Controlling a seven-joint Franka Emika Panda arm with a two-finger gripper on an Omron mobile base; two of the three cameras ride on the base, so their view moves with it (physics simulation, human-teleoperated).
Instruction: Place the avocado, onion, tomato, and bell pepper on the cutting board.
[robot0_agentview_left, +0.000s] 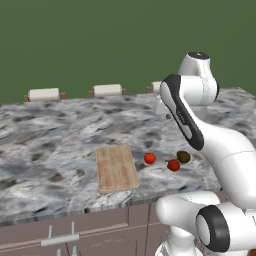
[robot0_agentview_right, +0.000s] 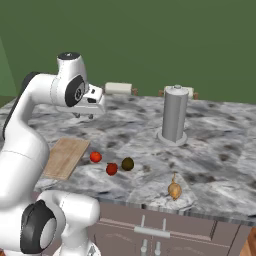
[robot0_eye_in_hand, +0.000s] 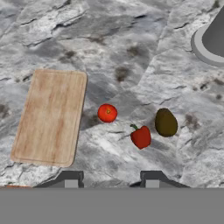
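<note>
The light wooden cutting board (robot0_agentview_left: 116, 167) (robot0_agentview_right: 66, 156) (robot0_eye_in_hand: 50, 116) lies flat and bare on the marble counter. To its right sit a round red tomato (robot0_agentview_left: 149, 158) (robot0_agentview_right: 95, 157) (robot0_eye_in_hand: 107, 113), a small red bell pepper (robot0_agentview_left: 173, 165) (robot0_agentview_right: 112, 169) (robot0_eye_in_hand: 141, 136) and a dark olive avocado (robot0_agentview_left: 183, 156) (robot0_agentview_right: 127, 163) (robot0_eye_in_hand: 166, 122). A tan onion (robot0_agentview_right: 174, 189) rests further right by the counter's front edge. My gripper (robot0_agentview_right: 84, 114) (robot0_eye_in_hand: 111, 180) hovers high above the counter, open, with nothing between its fingers.
A tall grey cylinder (robot0_agentview_right: 175, 115) (robot0_eye_in_hand: 212, 39) stands on a round base at the back right. White-cushioned seats (robot0_agentview_left: 44, 94) (robot0_agentview_right: 118, 88) line the counter's far side. The counter's front edge (robot0_agentview_left: 100, 205) drops to drawers below.
</note>
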